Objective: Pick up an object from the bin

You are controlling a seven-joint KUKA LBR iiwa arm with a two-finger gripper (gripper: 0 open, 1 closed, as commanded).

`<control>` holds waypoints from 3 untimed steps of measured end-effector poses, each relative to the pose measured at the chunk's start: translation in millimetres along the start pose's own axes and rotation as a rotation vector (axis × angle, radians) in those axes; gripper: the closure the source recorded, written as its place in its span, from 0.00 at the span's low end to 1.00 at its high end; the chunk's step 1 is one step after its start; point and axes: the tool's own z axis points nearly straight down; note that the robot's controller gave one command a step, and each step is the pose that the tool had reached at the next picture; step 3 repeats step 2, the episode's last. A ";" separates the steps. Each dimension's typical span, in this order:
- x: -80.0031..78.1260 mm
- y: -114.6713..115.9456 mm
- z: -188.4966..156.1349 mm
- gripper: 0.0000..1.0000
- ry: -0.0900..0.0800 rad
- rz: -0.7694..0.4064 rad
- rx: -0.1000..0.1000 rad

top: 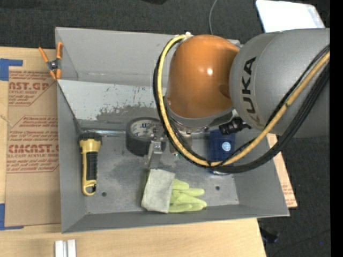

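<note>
My gripper (159, 148) reaches down from under the orange cover near the middle of the bin. It sits at the right edge of a dark grey tape roll (140, 136) with a white round label. Just in front of it lies a glove (169, 193) with a whitish cuff and yellow-green finger parts. A blue object with a white round mark (221, 145) lies to the right, partly hidden by the arm. I see nothing held in the gripper.
A yellow and black flashlight (89, 166) lies lengthwise by the bin's left wall. The arm and its orange cover hang over the bin's back right part. Bare floor shows between the flashlight and the glove.
</note>
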 end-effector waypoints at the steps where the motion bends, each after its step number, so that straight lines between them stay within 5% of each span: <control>1: 1.3 -0.6 2.6 1.00 0.006 0.000 0.003; 3: 2.5 -0.9 7.6 1.00 0.005 0.045 0.002</control>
